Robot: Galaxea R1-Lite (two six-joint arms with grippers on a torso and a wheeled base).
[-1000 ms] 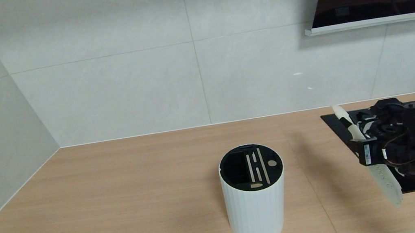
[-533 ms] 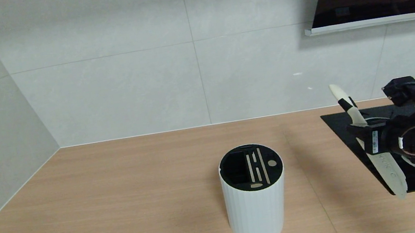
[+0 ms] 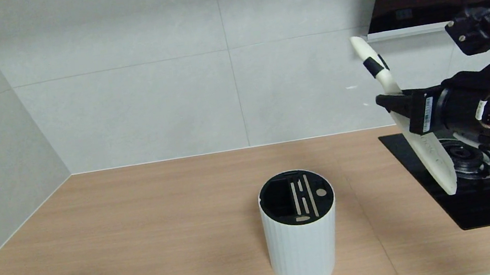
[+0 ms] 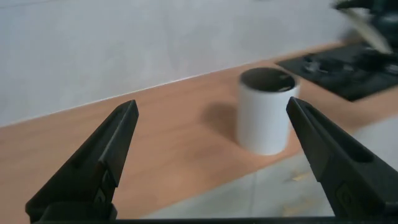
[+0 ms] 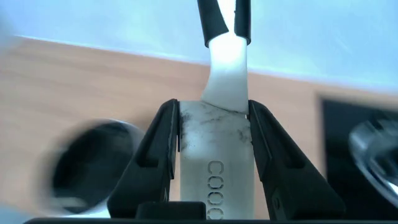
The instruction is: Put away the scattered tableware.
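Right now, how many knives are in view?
1. The white knife with a black-banded handle is clamped in the right gripper, in the air to the right of the white ribbed cylindrical holder, blade pointing down. The holder's dark compartment could hide others.

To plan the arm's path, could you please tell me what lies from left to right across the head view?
In order: white ribbed cylindrical holder with black slotted top → cream knife clamped in the right gripper → black glass cooktop.
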